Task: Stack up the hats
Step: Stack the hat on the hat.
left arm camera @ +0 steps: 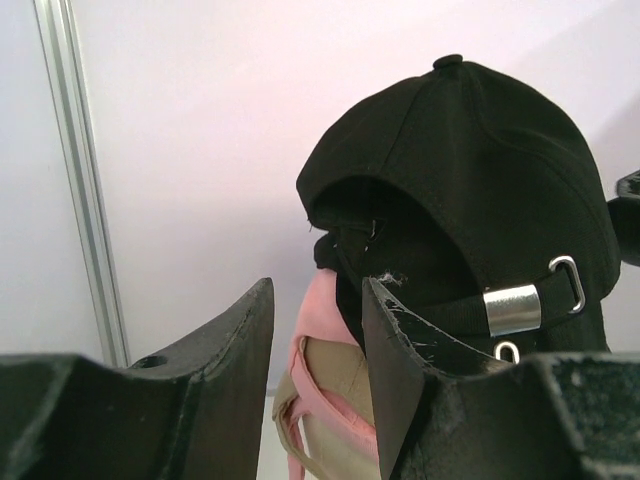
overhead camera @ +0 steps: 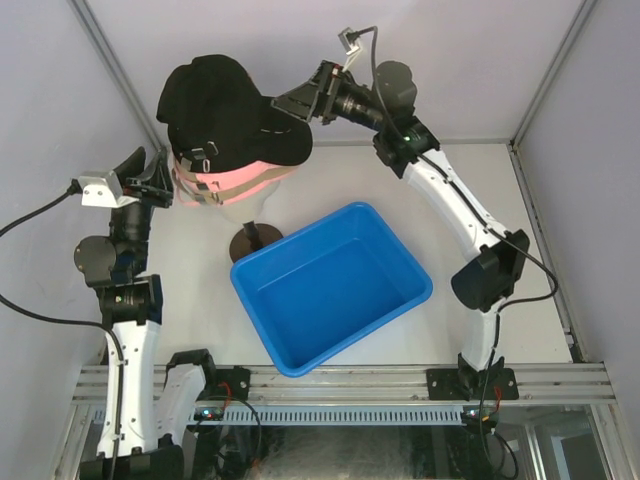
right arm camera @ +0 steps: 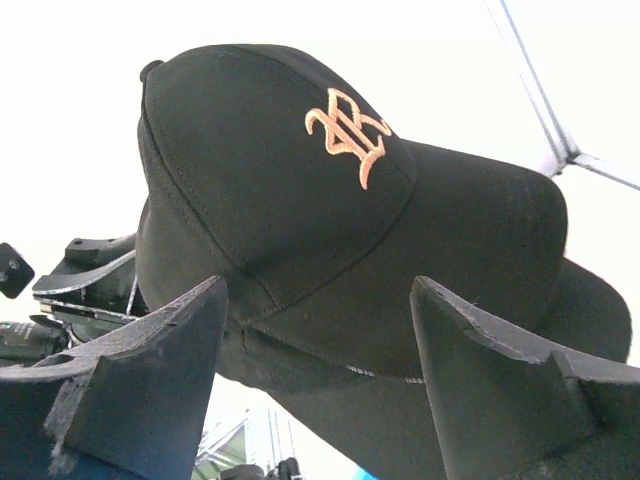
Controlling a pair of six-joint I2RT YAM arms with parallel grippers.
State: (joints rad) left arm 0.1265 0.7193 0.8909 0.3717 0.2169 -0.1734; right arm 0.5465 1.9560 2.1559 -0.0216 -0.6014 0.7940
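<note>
Robotics lab test cell, white worktop (overhead camera: 350, 175) boxed in by plain pale wall panels (overhead camera: 470, 50) on aluminium frame posts (overhead camera: 103, 52), left arm (overhead camera: 130, 345) and right arm (overhead camera: 455, 200) bolted to a slotted aluminium rail (overhead camera: 350, 381) at the near edge, black cables (overhead camera: 35, 213) trailing loose

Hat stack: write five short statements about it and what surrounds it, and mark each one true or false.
1. A black cap tops the stack. True.
2. The blue bin holds a pink cap. False: nothing lies in it; the pink cap sits in the stack, below the black cap.
3. The black cap bears an orange mark on its front. True.
4. The left gripper is shut on the cap's strap. False: its jaws stand apart with nothing between them.
5. The right gripper is open. True.
</note>
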